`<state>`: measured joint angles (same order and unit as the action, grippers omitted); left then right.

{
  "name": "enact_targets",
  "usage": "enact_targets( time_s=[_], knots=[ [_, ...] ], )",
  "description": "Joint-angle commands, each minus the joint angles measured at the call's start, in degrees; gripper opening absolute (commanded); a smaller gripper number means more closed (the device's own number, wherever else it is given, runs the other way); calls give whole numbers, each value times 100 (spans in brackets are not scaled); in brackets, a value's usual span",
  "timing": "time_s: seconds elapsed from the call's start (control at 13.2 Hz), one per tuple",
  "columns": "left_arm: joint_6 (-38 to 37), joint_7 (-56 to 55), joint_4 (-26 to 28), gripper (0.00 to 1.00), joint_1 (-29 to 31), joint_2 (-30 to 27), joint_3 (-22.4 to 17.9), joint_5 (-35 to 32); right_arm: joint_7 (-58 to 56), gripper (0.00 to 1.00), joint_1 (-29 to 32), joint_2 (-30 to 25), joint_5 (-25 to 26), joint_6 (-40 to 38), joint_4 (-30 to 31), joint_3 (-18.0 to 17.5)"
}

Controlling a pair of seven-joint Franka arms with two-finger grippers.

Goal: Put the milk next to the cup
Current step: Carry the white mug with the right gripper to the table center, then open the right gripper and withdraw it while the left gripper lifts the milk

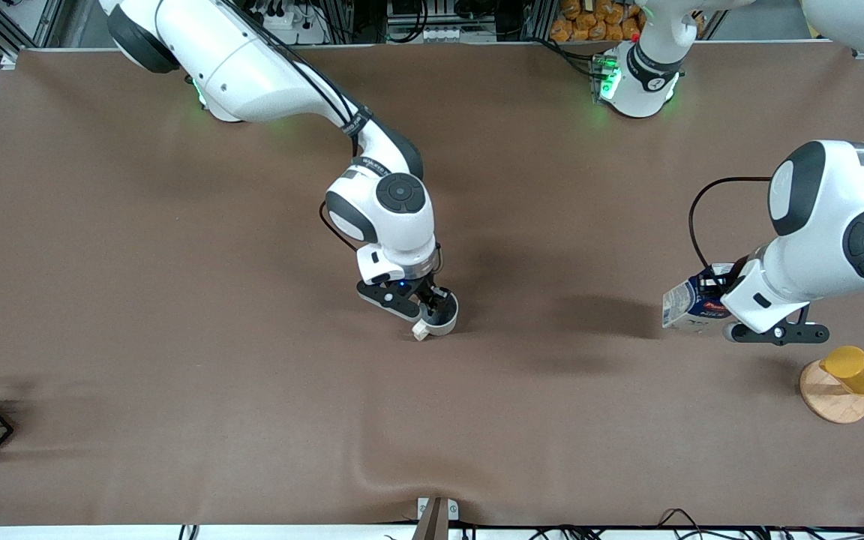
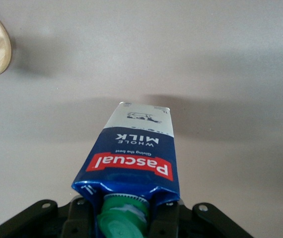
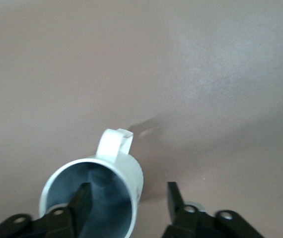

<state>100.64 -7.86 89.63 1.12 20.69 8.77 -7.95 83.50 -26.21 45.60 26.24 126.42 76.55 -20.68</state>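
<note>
Now one milk (image 1: 691,304) pinched by left gripper (image 1: 717,289), one cup (image 1: 443,315), right gripper (image 1: 432,304) fingers spread

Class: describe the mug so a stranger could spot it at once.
Start at the middle of the brown table. There the right end effector straddles the cup wall, one finger inside. It is cream-white, grey inside, with a small handle and no stand.

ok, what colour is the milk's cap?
Green; the milk cap shows best in the left wrist view.
</note>
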Motion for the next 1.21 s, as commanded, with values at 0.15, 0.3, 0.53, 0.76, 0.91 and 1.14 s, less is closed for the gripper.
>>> enact_targets(
  time_s=[0.15,0.3,0.53,0.76,0.91,1.14],
  knots=[
    [-124,-14,-51,36,20,-56,19,30,70,100,843,-155,127,-759,-465,-1006],
    [-124,-40,-59,36,20,-56,19,30,-445,100,1405,-340,144,-951,-413,-1393],
    [-124,-119,-59,37,-41,-65,37,48,-1597,100,2074,-367,144,-1786,-413,-1641],
    [-167,-452,-59,39,-24,-109,308,100,-2845,100,2479,-498,127,-2419,-395,-1624],
    [-378,-715,-59,40,-33,-293,449,109,-3330,100,2734,-683,109,-2613,-238,-1624],
    [-457,-1401,-59,40,-33,-539,853,373,-4042,100,3077,-1166,83,-2631,280,-1606]
  ],
)
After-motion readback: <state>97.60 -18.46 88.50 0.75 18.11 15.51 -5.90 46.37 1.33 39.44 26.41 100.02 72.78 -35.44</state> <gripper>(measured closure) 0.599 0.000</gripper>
